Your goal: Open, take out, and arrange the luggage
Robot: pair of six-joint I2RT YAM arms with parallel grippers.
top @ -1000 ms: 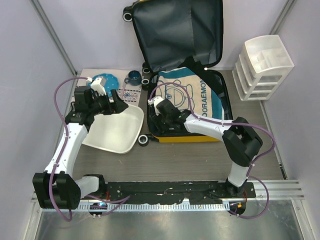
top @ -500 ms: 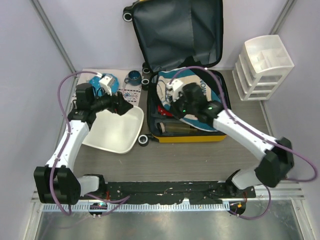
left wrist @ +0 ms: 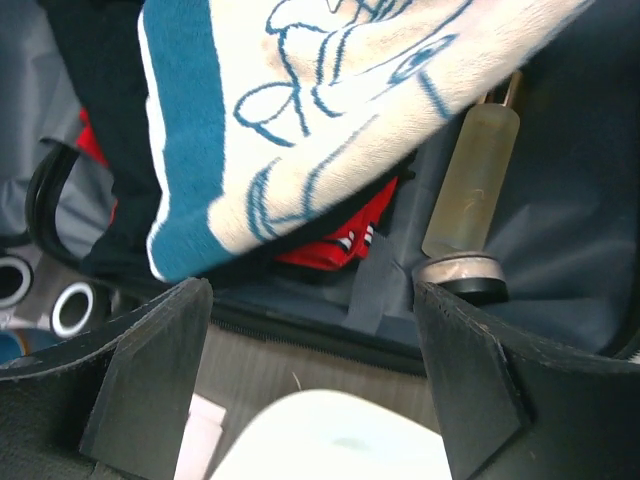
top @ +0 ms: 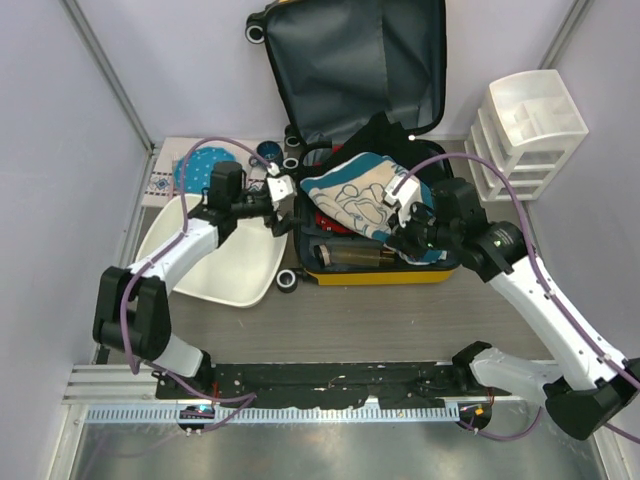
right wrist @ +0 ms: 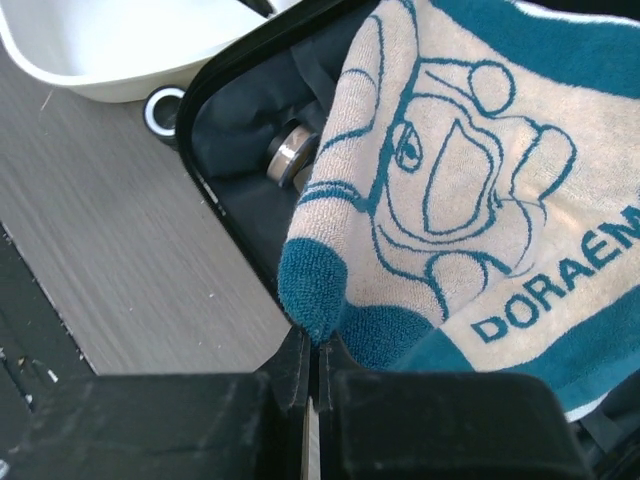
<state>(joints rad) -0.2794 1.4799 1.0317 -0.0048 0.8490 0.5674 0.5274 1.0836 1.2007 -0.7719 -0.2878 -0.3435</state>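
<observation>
The yellow luggage lies open on the table, its dark-lined lid leaning on the back wall. My right gripper is shut on a blue corner of the Doraemon towel, holding it up over the open half. Beneath the towel lie a bottle, a red item and black clothing. My left gripper hangs open and empty at the luggage's left edge.
A white tray lies left of the luggage under the left arm. Behind it sit a blue cup and a blue plate on a patterned mat. A white drawer unit stands at the right.
My right gripper shut on the towel's corner and pulled it up and to the right, uncovering the bottle and red item. My left gripper moved right from the tray to the luggage's edge.
</observation>
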